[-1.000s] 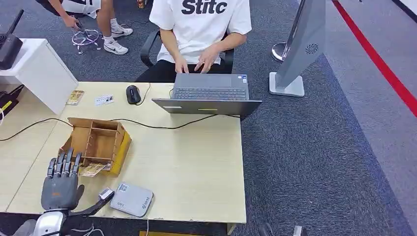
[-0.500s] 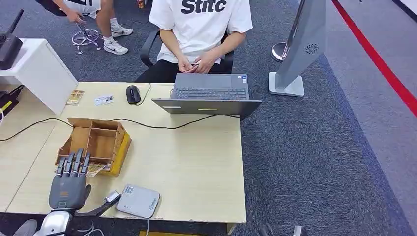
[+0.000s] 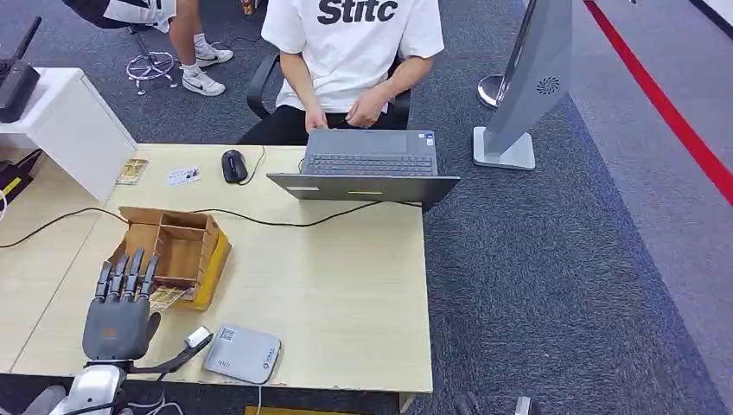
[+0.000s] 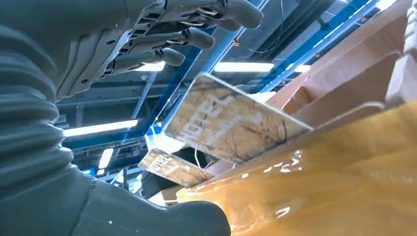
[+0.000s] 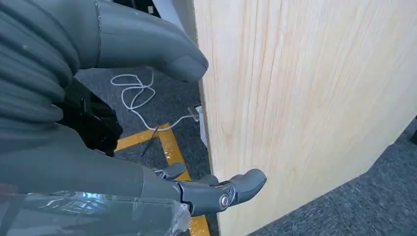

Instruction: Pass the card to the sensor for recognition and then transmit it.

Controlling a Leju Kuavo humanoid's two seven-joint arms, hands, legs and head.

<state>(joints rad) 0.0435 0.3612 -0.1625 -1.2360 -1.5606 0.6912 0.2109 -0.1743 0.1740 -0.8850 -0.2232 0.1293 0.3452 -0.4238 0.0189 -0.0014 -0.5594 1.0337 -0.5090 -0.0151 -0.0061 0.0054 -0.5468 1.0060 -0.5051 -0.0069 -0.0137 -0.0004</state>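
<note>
A brown patterned card [image 3: 164,298] leans out of the front slot of the wooden divider box [image 3: 175,246] on the desk. My left hand [image 3: 119,313] is just in front of that box, fingers straight and spread, their tips by the card. In the left wrist view the card [image 4: 231,123] stands between the fingers [image 4: 196,37] and the thumb [image 4: 196,221], touched by neither; a second card [image 4: 172,167] lies behind it. The grey flat sensor [image 3: 242,353] lies to the right of the hand near the desk's front edge. My right hand [image 5: 147,187] hangs beside the desk's wooden side, holding nothing.
A person sits behind the desk at an open laptop [image 3: 367,169]. A black mouse [image 3: 233,164], a white card [image 3: 182,175] and another brown card [image 3: 131,171] lie at the back left. A black cable [image 3: 285,221] crosses the desk behind the box. A white cabinet [image 3: 65,121] stands at the left.
My left hand has moved right and forward, its fingertips now at the box's front. The sensor has slid slightly right. The person's hands have shifted at the laptop.
</note>
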